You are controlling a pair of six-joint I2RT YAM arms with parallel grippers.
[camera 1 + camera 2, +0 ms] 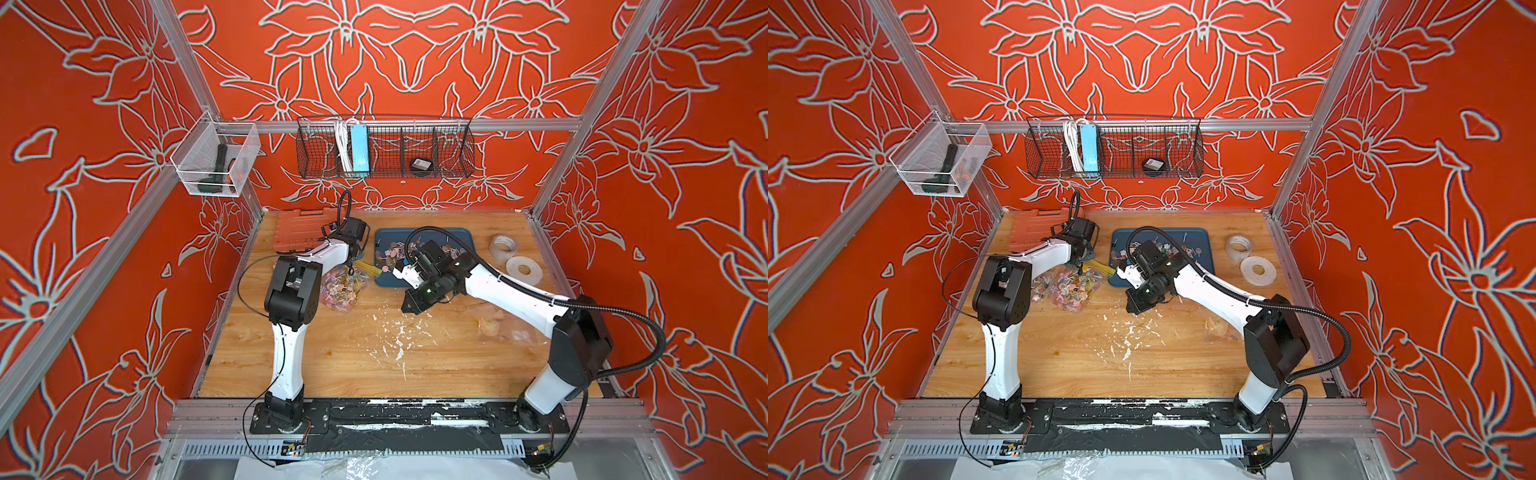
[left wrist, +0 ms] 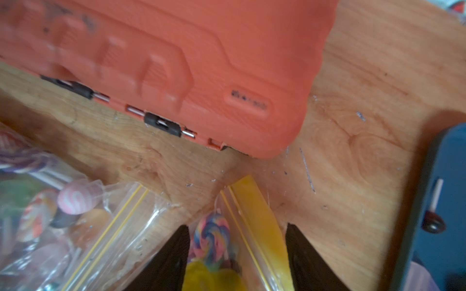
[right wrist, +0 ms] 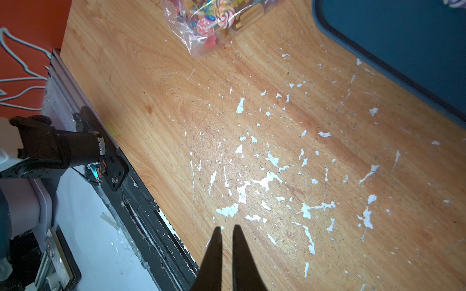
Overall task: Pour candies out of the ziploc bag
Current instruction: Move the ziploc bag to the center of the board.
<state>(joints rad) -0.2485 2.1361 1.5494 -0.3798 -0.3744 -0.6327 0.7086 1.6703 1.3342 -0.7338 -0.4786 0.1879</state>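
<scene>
left gripper [image 2: 237, 225]: jaws spread either side of the bag's zip end, with no firm pinch that we can see
between the jaws: yellow zip strip [image 2: 254, 214], plus one swirled lollipop behind the film
right gripper [image 3: 225, 228]: clenched and empty, hanging over bare surface [image 3: 151, 100] flecked with white
ziploc bag [image 1: 347, 293]: lies slumped on the surface between the orange case [image 2: 201, 50] and the blue tray [image 1: 467, 237], just beside the tray, zip end pointing toward it
candies [image 2: 213, 236]: most look to be inside the bag; in both top views a scatter lies on the tray
handling: we judge the film thin, soft and slick. It holds no shape, and the load shifts when the bag is tipped.
weight: light, though the contents probably sag to the lowest corner
stiff part: likely only the zip strip, which gives the best bite for holding the mouth open
where to hold: we'd pinch the closed bottom edge or a bottom corner and lift it above the mouth
risk: film may slip from the jaws, sticks may jam crosswise at the mouth, and candies may spill short of the tray
</scene>
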